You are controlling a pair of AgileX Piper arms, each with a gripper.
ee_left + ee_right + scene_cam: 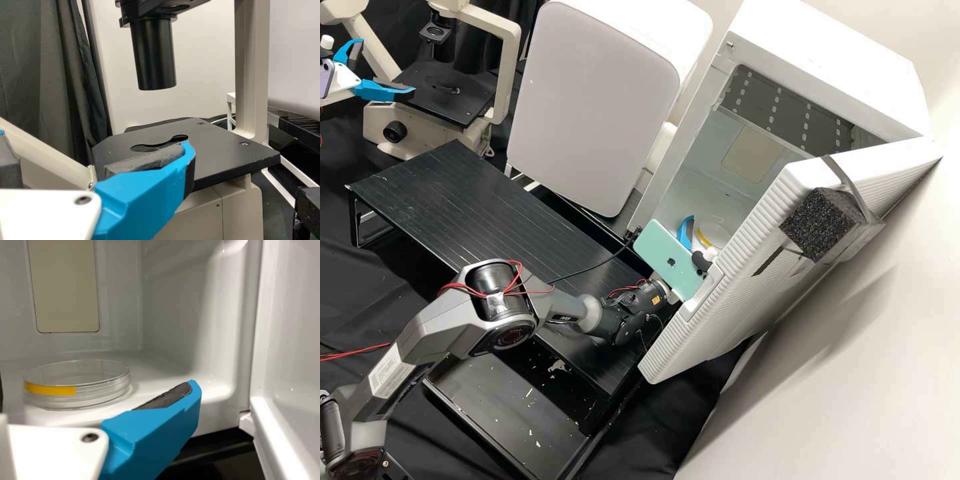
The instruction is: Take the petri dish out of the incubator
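The right gripper (685,232) is at the incubator's doorway in the high view, partly behind a green phone. Just beyond it, the clear petri dish (719,231) with yellow tape lies on the incubator floor. In the right wrist view the right gripper (97,390) stands open, and the petri dish (80,382) lies flat ahead, across the gap between its fingers, not gripped. The white incubator (753,87) has its door standing open. At the upper left, the left gripper (385,67) is open beside the microscope; in the left wrist view the left gripper (97,142) faces the stage.
The incubator door (747,247) closely flanks the right arm. A black slatted platform (467,193) lies beneath that arm. A pale rounded panel (587,107) stands left of the incubator. The microscope's stage (225,150) is near the left gripper.
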